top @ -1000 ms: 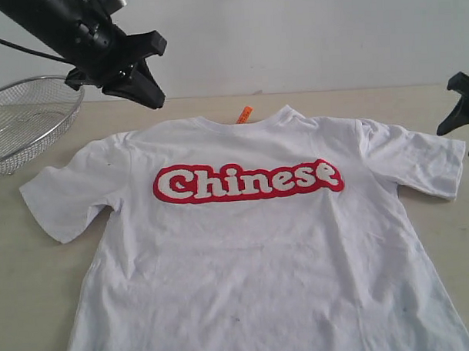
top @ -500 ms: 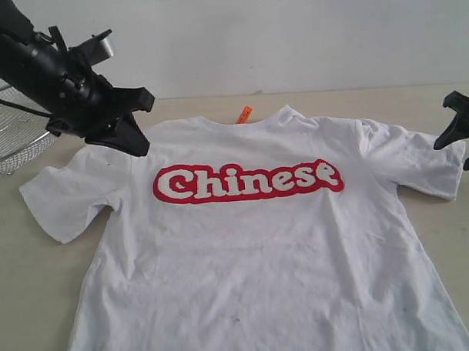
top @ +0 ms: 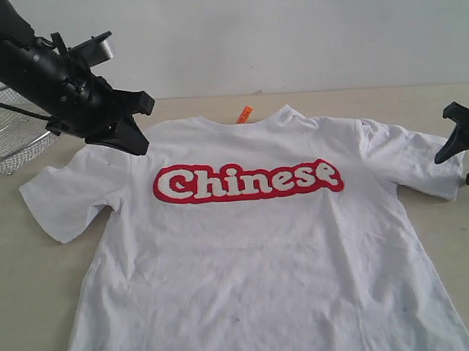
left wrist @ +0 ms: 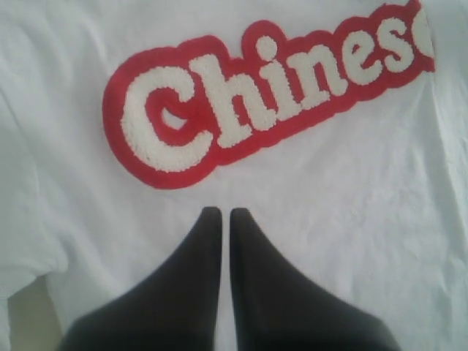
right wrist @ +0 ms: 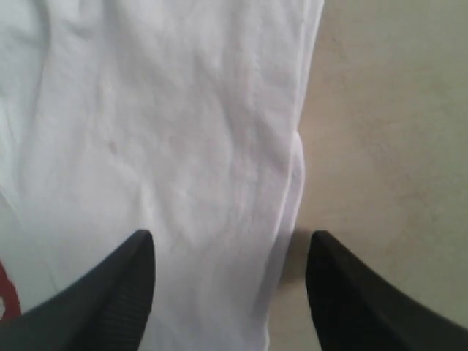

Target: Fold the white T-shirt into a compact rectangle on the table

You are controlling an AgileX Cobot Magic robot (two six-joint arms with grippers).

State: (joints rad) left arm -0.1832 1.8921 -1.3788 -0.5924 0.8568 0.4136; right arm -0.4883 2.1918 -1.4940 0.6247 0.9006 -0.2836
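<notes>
The white T-shirt (top: 252, 252) lies spread flat and face up on the table (top: 23, 298), its red-outlined "Chinese" lettering (top: 248, 181) across the chest and an orange neck tag (top: 244, 113) at the collar. My left gripper (top: 137, 140) hovers over the shirt's left shoulder, shut with nothing between its fingers; its wrist view shows the tips (left wrist: 219, 213) just below the lettering (left wrist: 256, 102). My right gripper (top: 459, 154) is open at the shirt's right sleeve; in its wrist view the fingers (right wrist: 139, 252) straddle the sleeve's hem edge (right wrist: 292, 175).
A round wire-mesh basket (top: 6, 145) stands at the far left of the table, partly behind my left arm (top: 38, 71). A pale wall rises behind the table's far edge (top: 401, 89).
My left arm has dropped slightly over the shirt's left shoulder. My right gripper has dropped slightly at the right sleeve. The shirt has not moved.
</notes>
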